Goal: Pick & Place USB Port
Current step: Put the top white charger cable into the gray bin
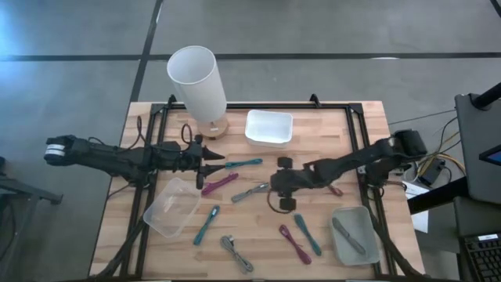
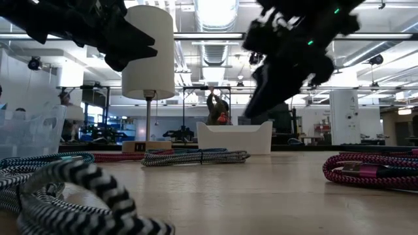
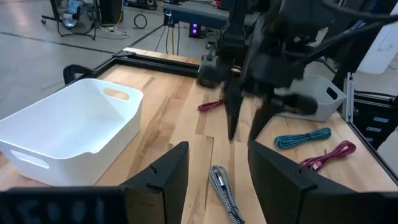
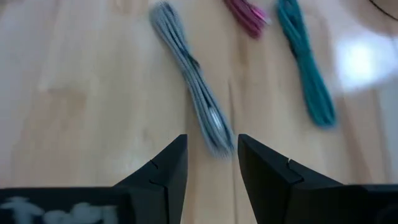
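Several coiled USB cables lie flat on the wooden table: a grey one (image 1: 249,192) (image 4: 193,81) (image 3: 222,186), teal ones (image 1: 243,164) (image 1: 207,223) (image 1: 307,235), magenta ones (image 1: 219,183) (image 1: 293,241) (image 1: 335,189), and a striped one (image 1: 235,252) (image 2: 65,189). My right gripper (image 1: 275,186) (image 4: 211,162) is open and hovers just right of the grey cable, which shows ahead of its fingers. My left gripper (image 1: 218,166) (image 3: 217,168) is open too. It hangs above the table between the far teal cable and the left magenta cable, facing the right gripper (image 3: 249,93).
A white bin (image 1: 268,127) (image 3: 68,130) stands at the far edge beside a white-shaded lamp (image 1: 200,82) (image 2: 149,52). A clear bin (image 1: 171,207) sits near left. A grey-green bin (image 1: 354,233) with a cable in it sits near right. A black frame (image 1: 344,108) rims the table.
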`<action>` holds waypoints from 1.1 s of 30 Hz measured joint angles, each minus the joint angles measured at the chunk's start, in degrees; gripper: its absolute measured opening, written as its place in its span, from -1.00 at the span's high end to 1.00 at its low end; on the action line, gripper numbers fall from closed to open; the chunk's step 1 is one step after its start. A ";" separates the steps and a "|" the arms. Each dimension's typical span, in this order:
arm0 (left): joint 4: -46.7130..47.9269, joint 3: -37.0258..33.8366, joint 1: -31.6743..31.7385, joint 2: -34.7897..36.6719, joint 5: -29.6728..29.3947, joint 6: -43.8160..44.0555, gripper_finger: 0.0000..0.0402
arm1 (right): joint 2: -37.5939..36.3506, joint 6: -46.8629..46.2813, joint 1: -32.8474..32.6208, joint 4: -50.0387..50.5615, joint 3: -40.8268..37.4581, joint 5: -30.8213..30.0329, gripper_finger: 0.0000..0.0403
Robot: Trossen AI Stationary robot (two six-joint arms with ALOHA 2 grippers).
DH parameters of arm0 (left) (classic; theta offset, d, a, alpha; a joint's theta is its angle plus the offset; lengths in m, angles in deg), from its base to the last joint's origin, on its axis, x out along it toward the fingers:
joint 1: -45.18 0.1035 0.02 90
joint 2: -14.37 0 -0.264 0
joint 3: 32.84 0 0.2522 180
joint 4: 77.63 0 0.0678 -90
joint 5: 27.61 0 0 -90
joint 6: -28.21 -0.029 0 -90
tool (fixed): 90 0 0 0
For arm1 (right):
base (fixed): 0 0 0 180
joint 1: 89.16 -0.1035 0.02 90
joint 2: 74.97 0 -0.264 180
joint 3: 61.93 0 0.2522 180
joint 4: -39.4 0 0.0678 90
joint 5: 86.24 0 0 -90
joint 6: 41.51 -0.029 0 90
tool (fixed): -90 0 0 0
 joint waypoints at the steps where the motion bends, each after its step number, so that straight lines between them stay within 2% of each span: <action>1: 0.06 0.00 -0.01 -0.02 0.00 0.00 0.16 | 1.63 0.88 0.34 -2.67 0.04 1.67 0.32; 4: 0.05 0.00 0.01 -0.13 -0.02 0.00 0.16 | 6.64 3.02 1.01 -7.10 1.62 5.33 0.32; 9: -0.01 -0.04 0.01 -0.59 -0.14 0.00 0.16 | 14.25 5.33 2.11 -6.89 6.27 5.40 0.32; 15: 0.09 -0.07 -0.01 -0.85 -0.20 0.00 0.16 | 19.83 9.49 2.31 -5.63 11.03 -2.39 0.32; 20: 0.24 -0.07 0.01 -0.83 -0.20 0.00 0.16 | 22.35 11.99 2.59 0.73 15.23 -2.53 0.34; 24: 0.23 -0.07 0.01 -0.83 -0.20 -0.15 0.16 | 23.35 11.85 2.61 5.06 17.41 -2.05 0.49; 30: 0.31 -0.07 0.01 -1.00 -0.20 -0.17 0.16 | 21.91 9.80 2.72 8.10 17.94 -0.54 0.89; 33: 0.35 -0.07 0.01 -1.03 -0.17 -0.17 0.16 | 20.51 6.28 2.79 12.76 18.56 -0.42 0.92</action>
